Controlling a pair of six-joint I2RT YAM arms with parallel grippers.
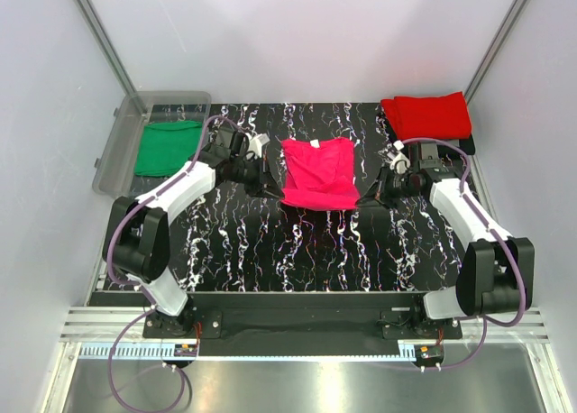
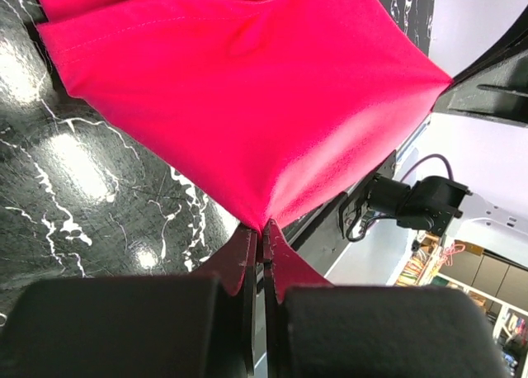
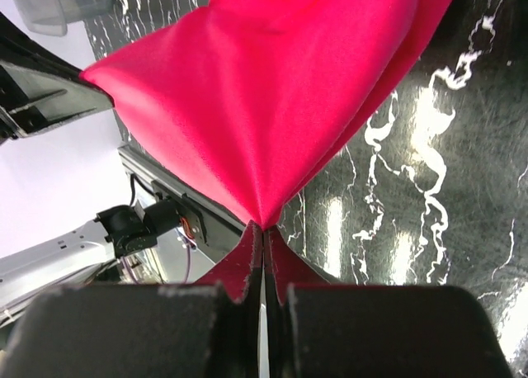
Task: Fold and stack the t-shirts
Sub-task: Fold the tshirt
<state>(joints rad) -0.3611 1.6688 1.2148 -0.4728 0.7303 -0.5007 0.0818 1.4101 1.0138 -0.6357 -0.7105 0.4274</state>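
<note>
item: magenta-pink t-shirt (image 1: 318,171), one. it lies at mid worktop (image 1: 297,251), collar to the far side and hem toward the arm bases, so its long axis runs away from you. the near hem is lifted off the surface and stretched between the two arms.

item: left gripper (image 2: 262,229), one. it is clenched on the shirt's near-left hem corner, with the cloth fanning out from between the fingertips.

item: right gripper (image 3: 262,228), one. it is clenched on the near-right hem corner in the same way.

relation to mind: the body of the shirt lies beyond both grippers, toward the far edge. neither arm is nearer, as each has its own corner. the fold likely means carrying the hem forward over the chest toward the collar, with both corners level.

item: red t-shirt (image 1: 428,115), one, folded at the far-right corner of the worktop.

item: green t-shirt (image 1: 167,147), one, lying in the clear bin (image 1: 110,156) at far left.

count: three t-shirts, two grippers, one bin.
</note>
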